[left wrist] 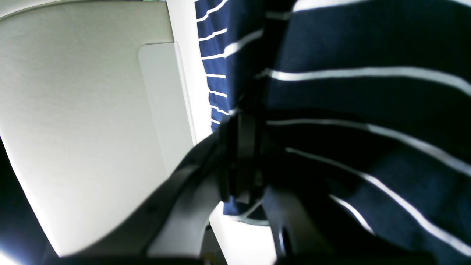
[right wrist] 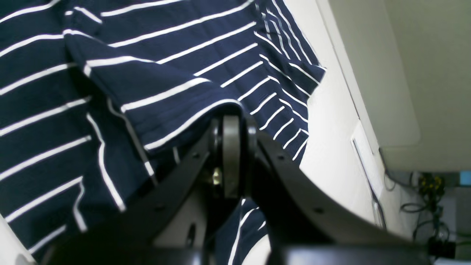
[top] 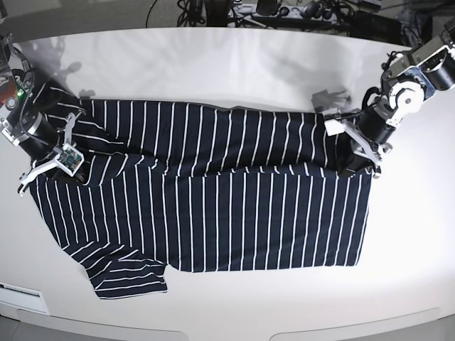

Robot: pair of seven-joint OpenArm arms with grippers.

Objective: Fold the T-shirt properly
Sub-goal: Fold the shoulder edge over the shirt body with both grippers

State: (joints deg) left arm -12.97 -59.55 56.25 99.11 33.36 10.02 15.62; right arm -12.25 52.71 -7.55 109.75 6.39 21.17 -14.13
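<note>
Stretching across the middle of the white table (top: 234, 64) lies the T-shirt (top: 234, 206), one dark navy garment with thin white stripes, its far part doubled over toward the near side so a fold line runs left to right. One sleeve (top: 131, 273) juts out at the near left corner.

My left gripper (top: 355, 158) sits at the right end of that fold, and in its wrist view the fingers are clamped together with striped cloth pinched between them. My right gripper (top: 62, 165) is at the left end; its wrist view shows the fingers closed on a raised edge of the shirt.

The tabletop is smooth, pale and bare around the shirt. Beyond its far edge, a tangle of cables (top: 284, 11) and dark equipment is cut off by the frame. My left wrist view is blurred and very dark close in, so the fingertips there are hard to make out. Two arms, one shirt, one table.
</note>
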